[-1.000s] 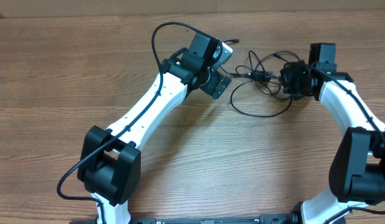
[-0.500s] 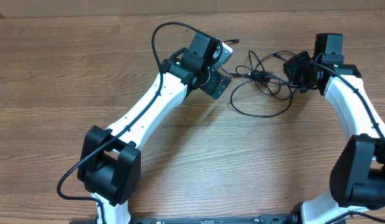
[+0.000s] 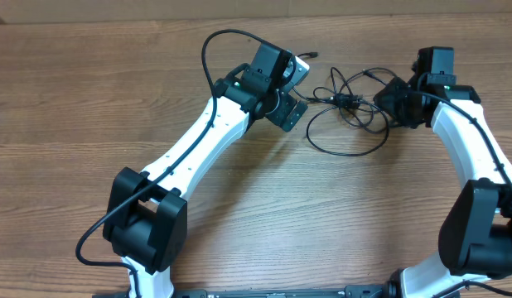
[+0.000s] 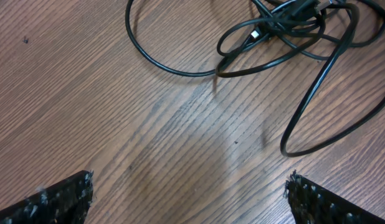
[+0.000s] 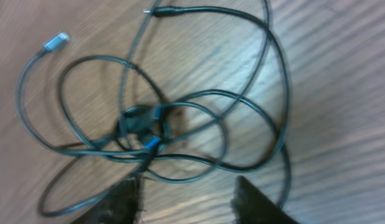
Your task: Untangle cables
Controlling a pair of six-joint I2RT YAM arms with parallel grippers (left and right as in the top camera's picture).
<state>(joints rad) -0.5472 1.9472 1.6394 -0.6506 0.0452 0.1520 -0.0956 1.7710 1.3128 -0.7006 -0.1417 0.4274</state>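
Observation:
The cables are thin black cords lying in a knotted heap on the wooden table between my two grippers. Their loops cross at a knot, and a loose plug end lies off to the side. My left gripper is just left of the heap. In its wrist view that gripper is wide open over bare wood, with the cables ahead of it. My right gripper stands at the heap's right edge. Its wrist view shows the jaws of this gripper apart, with only wood between them.
A thick black wire arcs over the left arm's wrist. The far table edge runs along the top of the overhead view. Both arm bases stand at the near edge.
The right gripper has gone from shut to open and its wrist has risen slightly. The left arm and the heap have not visibly moved.

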